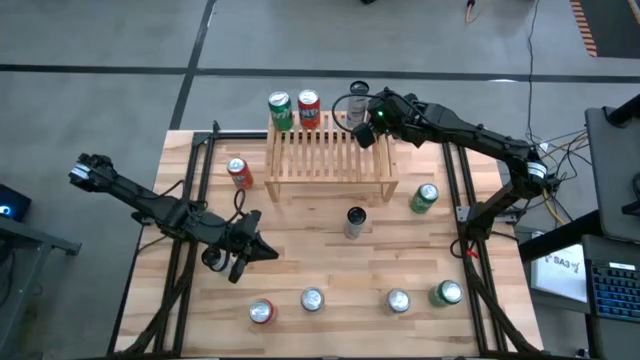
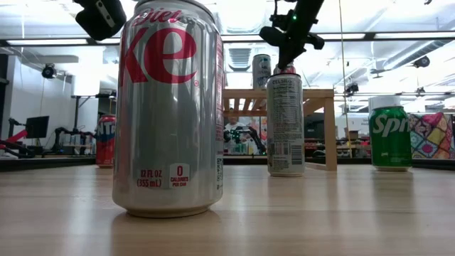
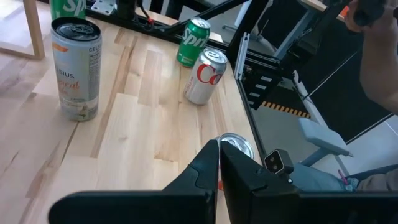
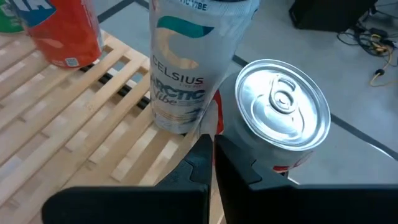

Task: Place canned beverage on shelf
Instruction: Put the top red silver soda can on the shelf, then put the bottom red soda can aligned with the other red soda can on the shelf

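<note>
Wooden bench (image 1: pixel 300 250) under me. My left hand (image 1: pixel 243 262) waits clenched and empty low on the left. Four cans (image 1: pixel 294 108) stand on the shelf (image 1: pixel 330 155); further right, my right hand (image 1: pixel 362 130), clenched and empty, hovers beside the Celsius can (image 4: pixel 189 62) at the shelf's end. Placement looks done; next I back off and fetch another.

The shelf (image 1: pixel 331 155) stands at the far middle of the worktop (image 1: pixel 300 250), with cans (image 1: pixel 294 109) along its back edge. A tall can (image 1: pixel 355 222) stands just in front of it. Four more cans (image 1: pixel 355 299) sit in a row along the near edge.
</note>
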You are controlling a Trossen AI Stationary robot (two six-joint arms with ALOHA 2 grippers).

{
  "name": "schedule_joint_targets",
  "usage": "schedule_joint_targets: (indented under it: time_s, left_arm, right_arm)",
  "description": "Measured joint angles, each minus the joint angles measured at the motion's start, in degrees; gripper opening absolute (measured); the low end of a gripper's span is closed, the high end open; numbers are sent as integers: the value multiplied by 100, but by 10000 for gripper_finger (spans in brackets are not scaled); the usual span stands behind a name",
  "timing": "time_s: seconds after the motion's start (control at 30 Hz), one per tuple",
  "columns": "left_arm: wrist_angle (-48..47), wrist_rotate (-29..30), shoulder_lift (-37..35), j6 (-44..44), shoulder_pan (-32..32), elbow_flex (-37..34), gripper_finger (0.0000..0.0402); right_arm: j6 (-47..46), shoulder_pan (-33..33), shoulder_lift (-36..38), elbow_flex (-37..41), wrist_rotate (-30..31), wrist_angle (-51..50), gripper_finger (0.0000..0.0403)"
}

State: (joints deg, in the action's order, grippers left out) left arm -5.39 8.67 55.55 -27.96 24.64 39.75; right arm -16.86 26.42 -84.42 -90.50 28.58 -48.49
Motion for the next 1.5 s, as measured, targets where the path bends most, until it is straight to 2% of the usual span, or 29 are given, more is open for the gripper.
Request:
schedule_joint_targets:
  time_s: [0.17,0.3,0.73,1.0,1.17,1.37,1.5]
  left_arm:
    - [33,0,0,2,0,0,0]
    - [33,0,0,2,0,0,0]
    - [62,1,248,30,20,-2,0]
    - [115,63,693,96,405,225,0]
    - [-604,314,944,274,637,690,0]
    - [-1948,433,1183,435,899,1226,0]
    - [-2234,425,1235,494,1084,1319,0]
  right_arm:
    - [0,-6,0,0,-19,0,9]
    - [-6,-249,86,2,-189,-17,9]
    - [-8,-2197,236,19,-208,-103,9]
    - [-269,-3131,243,234,-207,-103,9]
    - [-469,-3518,247,419,-201,-87,9]
    - [-672,-3888,250,687,-201,-45,9]
    - [-959,-4098,254,866,-198,-24,9]
